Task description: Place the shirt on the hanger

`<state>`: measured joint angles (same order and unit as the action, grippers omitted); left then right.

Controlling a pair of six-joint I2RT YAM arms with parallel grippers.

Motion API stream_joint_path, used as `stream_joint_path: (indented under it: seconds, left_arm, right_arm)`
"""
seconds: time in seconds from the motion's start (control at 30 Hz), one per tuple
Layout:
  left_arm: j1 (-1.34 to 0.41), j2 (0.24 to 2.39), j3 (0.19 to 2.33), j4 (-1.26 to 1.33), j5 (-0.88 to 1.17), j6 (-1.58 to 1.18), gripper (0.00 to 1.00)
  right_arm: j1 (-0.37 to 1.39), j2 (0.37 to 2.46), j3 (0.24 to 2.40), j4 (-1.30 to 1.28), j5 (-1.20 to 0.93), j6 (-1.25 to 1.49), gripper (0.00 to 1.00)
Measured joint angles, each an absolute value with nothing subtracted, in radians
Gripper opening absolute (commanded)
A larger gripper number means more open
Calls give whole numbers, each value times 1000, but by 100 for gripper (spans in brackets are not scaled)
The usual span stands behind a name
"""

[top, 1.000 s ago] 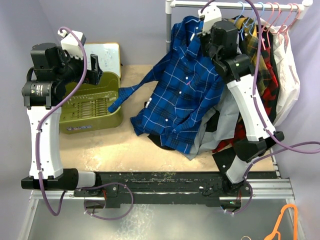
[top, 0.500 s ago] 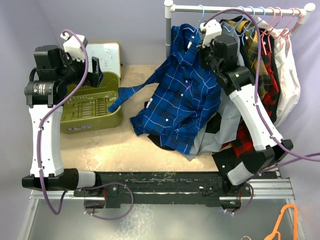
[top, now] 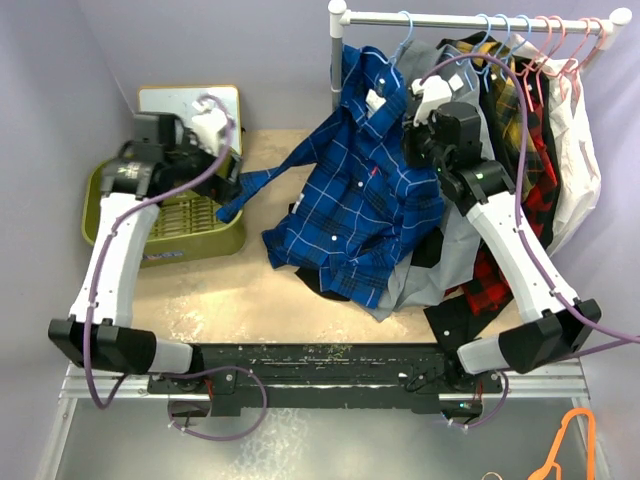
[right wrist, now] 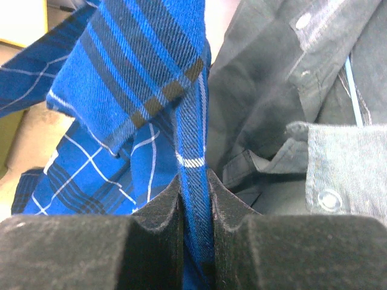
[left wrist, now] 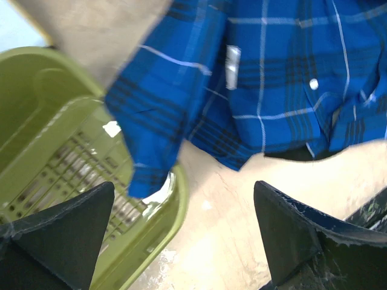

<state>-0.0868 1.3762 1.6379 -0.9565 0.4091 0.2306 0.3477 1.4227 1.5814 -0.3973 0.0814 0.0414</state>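
Beneath the rail (top: 470, 18), the right claw (right wrist: 195, 181) pinches the shirt (top: 365, 205), the hanger (top: 408, 28) at its twelve o'clock; the left claw (left wrist: 184, 187), spread, sits farther.

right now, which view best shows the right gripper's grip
Right wrist: the right gripper pinches a shirt fold between its pads. Top external hides that behind the wrist; left wrist shows none of it.

The blue plaid shirt (right wrist: 139, 72) is soft, matt woven cloth with a visible twill grain, the grey shirt (right wrist: 272, 78) to its right a smoother matt cloth, the black fingers (right wrist: 91, 248) a rough, felt-like matt padding, and the green basket (left wrist: 48, 121) glossy moulded plastic.
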Motion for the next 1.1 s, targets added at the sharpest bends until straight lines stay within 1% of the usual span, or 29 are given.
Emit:
stream_joint_path:
  seconds: [0.17,0.23,0.27,0.3,0.33,0.37,0.4,0.43,0.47,0.6,0.73,0.83,0.9,0.93,0.97,1.0,1.03,1.07,1.1]
  left_arm:
    - [-309,1466,1561,-921,268,312,100]
    - [-346,1516,1556,-893,211,336,95]
    - [-353,1541,1556,-875,184,346,89]
    - [-355,1567,1556,-855,158,358,77]
    - [-356,1592,1556,-836,131,363,62]
    - [-356,1615,1556,-819,107,367,42]
    - [-356,1637,1557,-806,88,372,19]
    - [-356,1664,1563,-799,68,380,2]
    - [-356,1689,1571,-793,52,382,0]
    - [-357,1766,1634,-793,33,385,0]
    - [-365,1798,1762,-822,66,367,0]
    - [-373,1810,1882,-847,134,334,0]
    - [-377,1814,1941,-859,187,313,0]
    - [-380,1818,1967,-864,220,299,3]
    - [-382,1822,1981,-868,244,290,20]
    - [-385,1828,1991,-877,266,281,53]
    - [-388,1837,1997,-888,286,274,83]
    - [-391,1850,2002,-904,301,276,98]
    - [-395,1873,2012,-932,318,269,100]
  right_arm:
    - [345,1382,1543,-385,64,57,18]
    - [345,1370,1534,-382,59,62,18]
    - [345,1363,1528,-383,57,67,19]
    - [345,1356,1520,-383,55,72,19]
    - [345,1349,1512,-384,52,77,19]
    - [345,1344,1502,-385,49,81,19]
    - [345,1338,1492,-386,46,87,19]
    - [345,1332,1480,-387,39,92,19]
    - [345,1327,1471,-389,35,96,19]
    - [345,1304,1428,-394,26,115,19]
    - [345,1278,1397,-393,23,130,21]
    - [345,1253,1374,-391,23,138,15]
    - [345,1238,1366,-391,24,142,15]
    - [345,1232,1365,-391,24,146,16]
    - [345,1227,1365,-391,24,147,22]
    - [345,1223,1365,-391,25,149,37]
    - [345,1217,1363,-391,25,153,54]
    - [345,1213,1361,-390,26,160,77]
    - [345,1208,1356,-390,27,163,97]
